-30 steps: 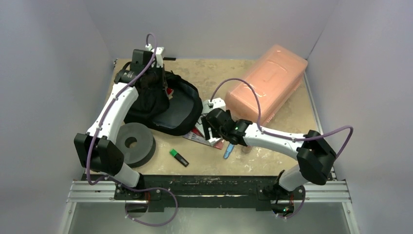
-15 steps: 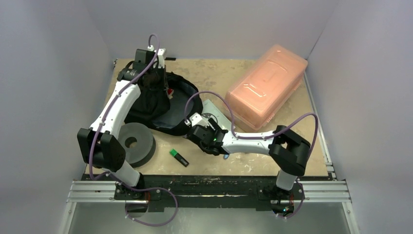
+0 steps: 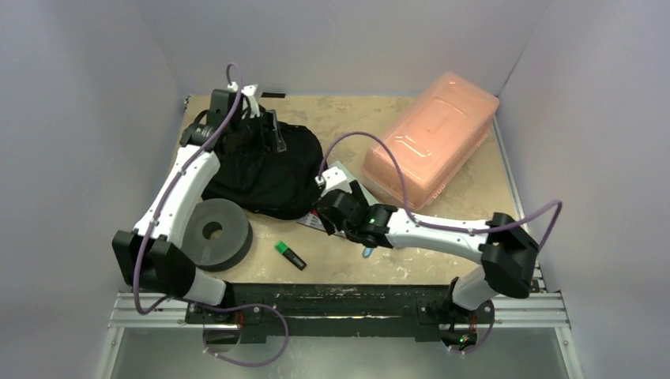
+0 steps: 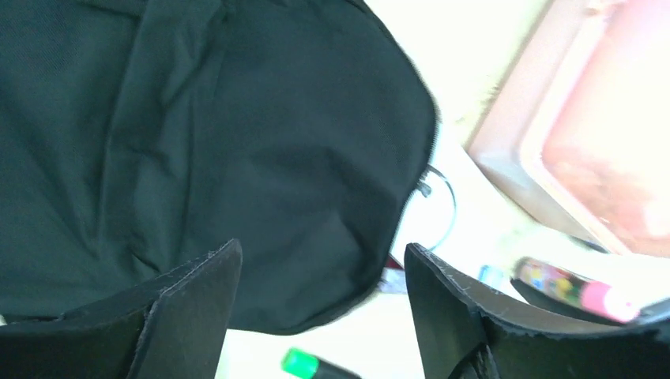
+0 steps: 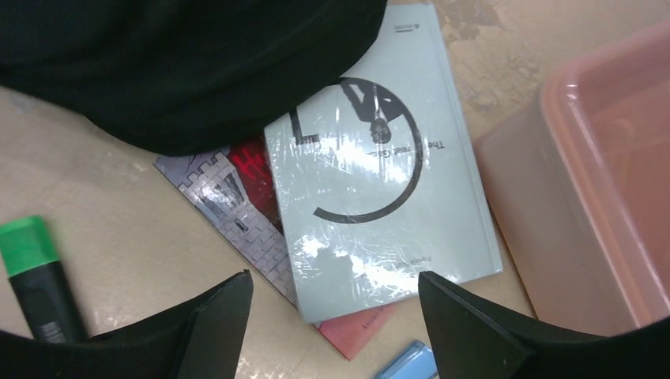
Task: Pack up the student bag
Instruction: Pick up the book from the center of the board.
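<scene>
Here: bag [image 3: 265, 170] lies upper left of top view, slumped on table [image 3: 348, 118], ring [image 3: 213, 231] just beside it at lower left. Left gripper [image 4: 320, 264] spread wide above bag, gripping nothing. Right gripper [image 5: 336, 288] spread too, over grey book [image 5: 379, 166] at centre; its corner under bag edge.

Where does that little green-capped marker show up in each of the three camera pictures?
Top external: the green-capped marker lies lower centre, just right of the foam ring.
Left wrist: only its green end peeks in at the bottom edge.
Right wrist: lower left corner, cap pointing up.
Shared landmark: the black backpack, lying beyond the marker in every view.
</scene>
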Controlling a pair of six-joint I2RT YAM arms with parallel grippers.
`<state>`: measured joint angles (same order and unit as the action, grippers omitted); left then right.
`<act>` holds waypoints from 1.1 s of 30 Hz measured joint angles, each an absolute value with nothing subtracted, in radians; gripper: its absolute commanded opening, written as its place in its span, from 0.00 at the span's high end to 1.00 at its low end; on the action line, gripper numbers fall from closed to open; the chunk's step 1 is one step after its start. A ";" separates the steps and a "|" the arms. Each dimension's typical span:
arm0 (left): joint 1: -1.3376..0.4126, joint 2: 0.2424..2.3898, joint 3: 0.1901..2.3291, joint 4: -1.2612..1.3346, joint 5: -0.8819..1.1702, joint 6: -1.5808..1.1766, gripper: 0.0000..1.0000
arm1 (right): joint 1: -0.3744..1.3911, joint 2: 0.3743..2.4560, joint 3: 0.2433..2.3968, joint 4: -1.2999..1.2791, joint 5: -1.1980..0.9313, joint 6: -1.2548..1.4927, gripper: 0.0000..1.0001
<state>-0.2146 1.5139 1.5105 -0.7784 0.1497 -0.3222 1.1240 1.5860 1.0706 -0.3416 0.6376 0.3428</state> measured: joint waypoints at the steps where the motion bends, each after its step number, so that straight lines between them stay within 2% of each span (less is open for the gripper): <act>1: -0.215 1.479 1.480 -0.768 0.165 -0.348 0.23 | 1.111 1.546 1.055 -0.329 0.622 0.354 0.29; 3: -0.218 1.392 1.397 -0.738 0.196 -0.411 0.23 | 1.076 1.480 1.022 -0.308 0.591 0.369 0.36; 6: -0.256 1.207 1.201 -0.662 0.225 -0.547 0.24 | 1.010 1.399 0.964 -0.282 0.550 0.396 0.37; 9: -0.411 1.056 0.990 -0.532 0.213 -0.715 0.28 | 0.966 1.361 0.914 -0.264 0.527 0.414 0.37; 11: -0.545 1.030 0.864 -0.426 0.201 -0.837 0.29 | 0.963 1.361 0.899 -0.259 0.513 0.420 0.37; 15: -0.779 1.105 0.688 -0.249 0.057 -1.027 0.30 | 0.953 1.364 0.872 -0.234 0.479 0.419 0.45; 19: -0.926 1.171 0.608 -0.121 -0.134 -1.143 0.32 | 0.931 1.385 0.859 -0.196 0.455 0.418 0.52; 27: -0.945 1.311 0.546 0.138 -0.358 -1.319 0.48 | 0.904 1.457 0.857 -0.134 0.425 0.405 0.68; 33: -0.941 1.354 0.542 0.175 -0.406 -1.434 0.49 | 0.884 1.472 0.857 -0.112 0.428 0.402 0.71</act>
